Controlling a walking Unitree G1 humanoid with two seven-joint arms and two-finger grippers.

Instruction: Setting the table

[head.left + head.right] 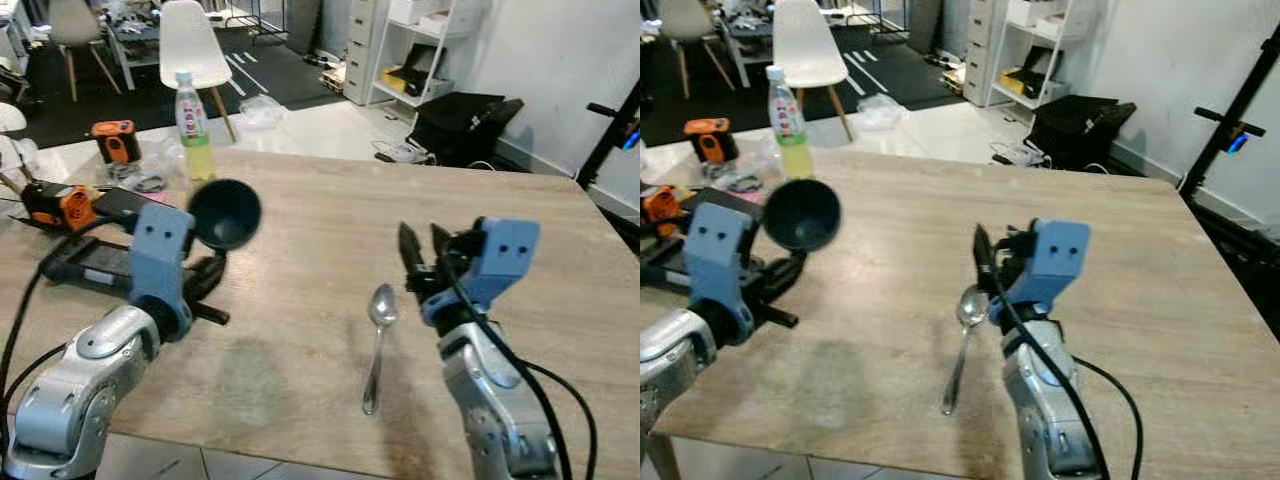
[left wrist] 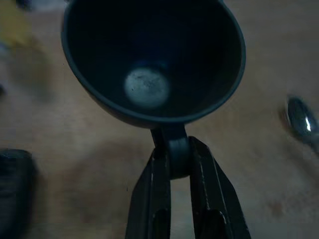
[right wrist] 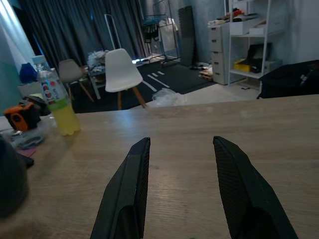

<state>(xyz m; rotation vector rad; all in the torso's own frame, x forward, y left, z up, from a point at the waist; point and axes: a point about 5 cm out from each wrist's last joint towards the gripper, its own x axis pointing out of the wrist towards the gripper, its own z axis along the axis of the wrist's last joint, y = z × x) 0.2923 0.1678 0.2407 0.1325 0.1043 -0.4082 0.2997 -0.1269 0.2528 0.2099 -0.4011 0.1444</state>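
Observation:
A dark cup hangs tilted above the left part of the wooden table. My left gripper is shut on its handle, and the cup's mouth faces the wrist camera. A metal spoon lies on the table near the front middle, bowl end away from me. My right gripper is raised just right of the spoon's bowl. It is open, with nothing between its fingers.
A bottle of yellow drink stands at the table's far left edge. Orange and black tools and cables lie on the left side. White chairs, shelves and a black bag stand beyond the table.

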